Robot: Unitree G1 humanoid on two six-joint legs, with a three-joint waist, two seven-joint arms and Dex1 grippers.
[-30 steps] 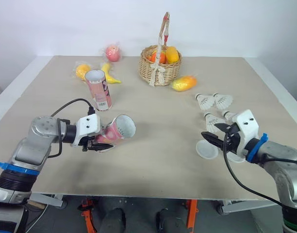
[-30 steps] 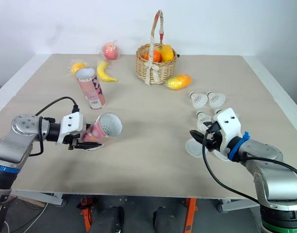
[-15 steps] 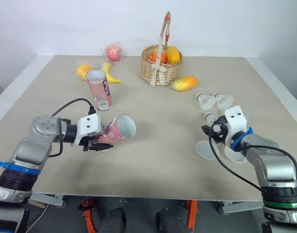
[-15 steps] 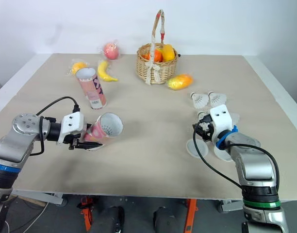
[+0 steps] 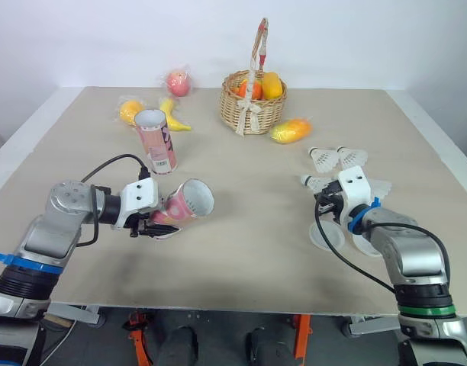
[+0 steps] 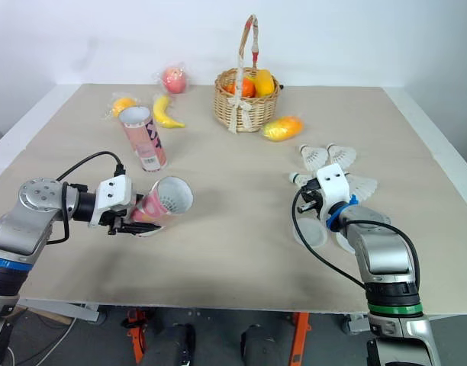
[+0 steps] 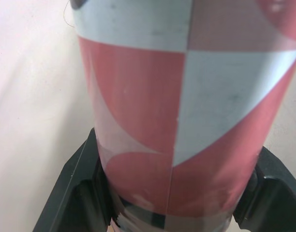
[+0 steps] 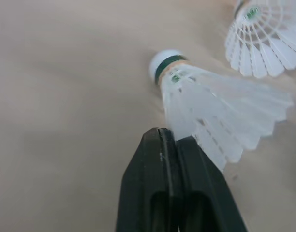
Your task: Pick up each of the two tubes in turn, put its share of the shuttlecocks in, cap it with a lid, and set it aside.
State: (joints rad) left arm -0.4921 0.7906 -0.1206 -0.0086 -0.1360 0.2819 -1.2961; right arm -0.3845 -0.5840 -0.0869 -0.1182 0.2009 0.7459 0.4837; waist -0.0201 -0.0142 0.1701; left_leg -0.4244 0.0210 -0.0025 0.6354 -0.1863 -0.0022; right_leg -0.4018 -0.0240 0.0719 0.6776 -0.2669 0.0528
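Clamps the tube [image 5: 186, 203] low on its body in the left gripper [image 5: 157, 221], at the near left of the table [image 5: 241, 259]. Holds it tilted, with the open mouth aimed right and a little upward. Shows a smooth, glossy cylinder printed in curved pink and white panels, with a straight seam down the side, a thin round rim and a pale inside.

Farther back on the left, upright and mouth up: a second tube [image 5: 156, 142] in the same pink print.

Pinches the feather skirt of a shuttlecock [image 8: 211, 108] at its edge in the right gripper [image 8: 168, 140], fingers pressed tight together, at the near right. Points the rounded white cork left, with a dark green band just behind it and ribbed white feathers flaring into a cone.

Just beyond, side by side: two more shuttlecocks [image 5: 322, 159] [image 5: 352, 158]. Just right of the gripper: a fourth shuttlecock [image 5: 380, 187].

On the near side of that gripper, flat on the table: two round, translucent lids [image 5: 325, 235] [image 5: 368, 244].

At far centre: a woven wicker basket [image 5: 252, 107] with a tall handle, holding fruit [image 5: 270, 85].
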